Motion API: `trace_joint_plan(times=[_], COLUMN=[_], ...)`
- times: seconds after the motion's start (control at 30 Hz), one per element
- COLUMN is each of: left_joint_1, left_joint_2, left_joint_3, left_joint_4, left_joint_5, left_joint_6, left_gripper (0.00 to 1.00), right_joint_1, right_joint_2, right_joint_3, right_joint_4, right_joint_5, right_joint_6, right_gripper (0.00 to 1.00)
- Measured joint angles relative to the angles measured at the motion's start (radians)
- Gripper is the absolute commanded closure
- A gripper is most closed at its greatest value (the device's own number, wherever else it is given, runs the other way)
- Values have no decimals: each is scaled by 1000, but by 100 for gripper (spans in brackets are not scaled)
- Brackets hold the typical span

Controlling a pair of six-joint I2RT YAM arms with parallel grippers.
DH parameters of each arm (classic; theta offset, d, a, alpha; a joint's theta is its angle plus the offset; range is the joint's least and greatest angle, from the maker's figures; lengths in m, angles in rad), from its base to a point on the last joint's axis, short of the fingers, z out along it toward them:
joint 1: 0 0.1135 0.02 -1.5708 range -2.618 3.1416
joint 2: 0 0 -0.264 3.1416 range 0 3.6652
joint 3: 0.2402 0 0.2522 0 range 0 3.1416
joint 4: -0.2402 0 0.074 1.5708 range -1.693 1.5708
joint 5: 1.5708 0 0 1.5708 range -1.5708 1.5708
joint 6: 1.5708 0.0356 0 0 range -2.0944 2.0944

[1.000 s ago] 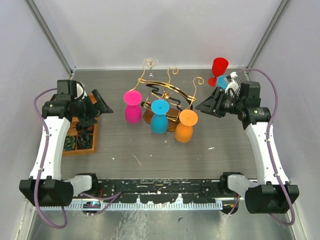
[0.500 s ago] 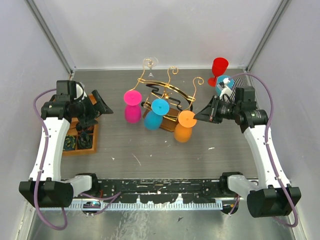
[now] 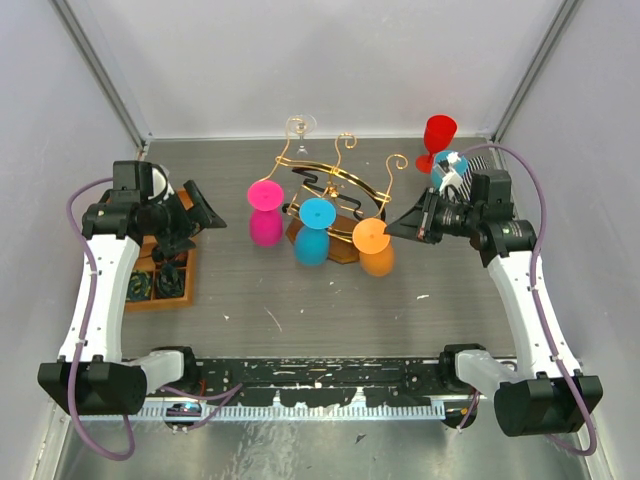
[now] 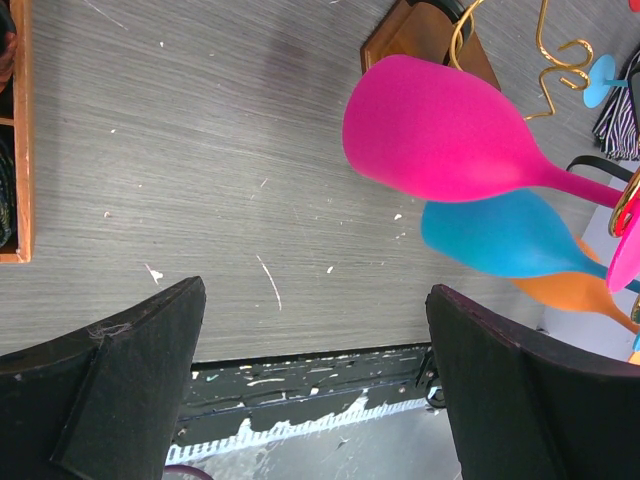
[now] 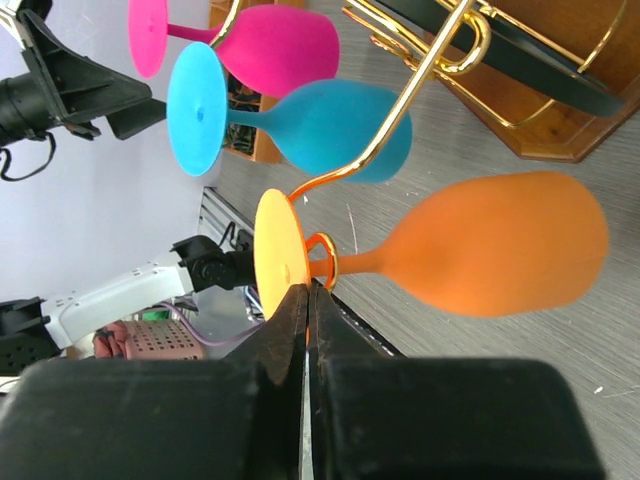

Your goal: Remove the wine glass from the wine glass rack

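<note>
The wine glass rack (image 3: 335, 183), gold wire on a wooden base, stands mid-table. Pink (image 3: 266, 228), blue (image 3: 311, 247) and orange (image 3: 376, 258) wine glasses hang from it upside down, and a clear one (image 3: 299, 125) at the back. My right gripper (image 3: 399, 227) is shut. In the right wrist view its tips (image 5: 308, 290) touch the orange glass (image 5: 490, 255) at its foot, by the gold hook (image 5: 400, 120); the foot's edge is between the fingers. My left gripper (image 3: 205, 214) is open and empty, left of the pink glass (image 4: 440, 130).
A red glass (image 3: 438, 135) and a light blue one (image 3: 447, 162) stand at the back right behind my right wrist. An orange compartment tray (image 3: 160, 283) lies under my left arm. Enclosure walls close in both sides and the back.
My right gripper moved left to the orange glass's foot. The orange glass swung on its hook, and the blue glass swayed.
</note>
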Motion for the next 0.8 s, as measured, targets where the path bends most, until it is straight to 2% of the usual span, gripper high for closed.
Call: trace_joint_plan(times=[0.8], left_joint_1=[0], left_joint_2=[0], left_joint_3=[2], left_joint_4=[-7], left_joint_5=[2], left_joint_6=[8], left_gripper=[1], right_joint_1=[1], right_joint_2=[80], right_joint_3=[31], right_joint_4=[146], right_joint_5=[-38], right_joint_6=[159], right_gripper=[99])
